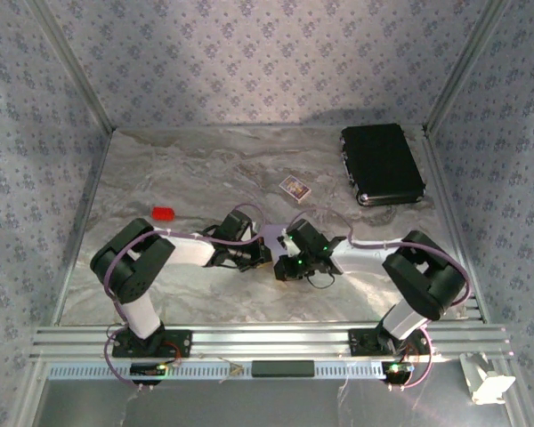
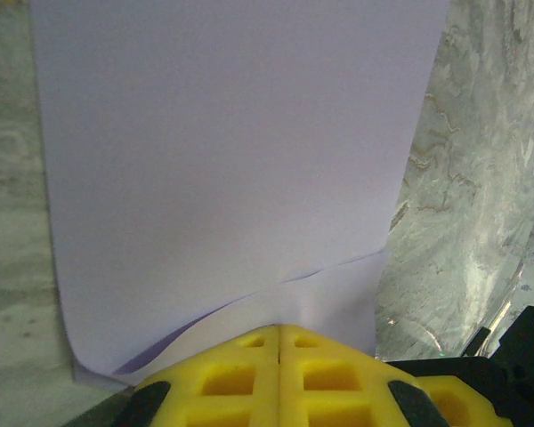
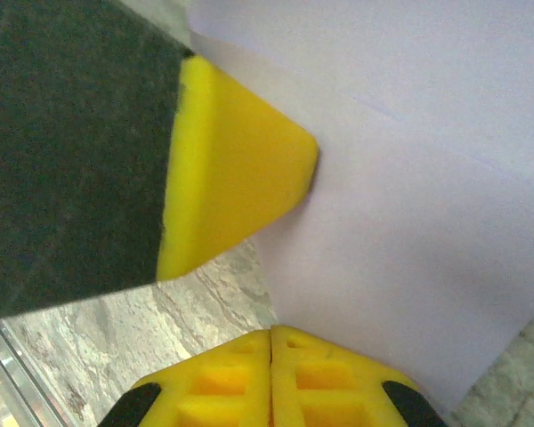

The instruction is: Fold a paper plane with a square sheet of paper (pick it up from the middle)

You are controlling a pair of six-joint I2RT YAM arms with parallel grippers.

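Left wrist view has the left gripper (image 2: 279, 342) closed tight, seemingly pinching the near edge of the lilac sheet (image 2: 222, 160), which stretches away toward twelve o'clock; the right gripper (image 3: 271, 349), fingers likewise together, has the sheet toward one o'clock.

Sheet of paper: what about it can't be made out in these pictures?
Left wrist: the sheet runs off the frame top; its near edge is behind the left gripper.
Right wrist: its right side is cut off by the frame; whether the right gripper pinches it is hidden behind that gripper.
Top: creases too small, and both grippers cover it.
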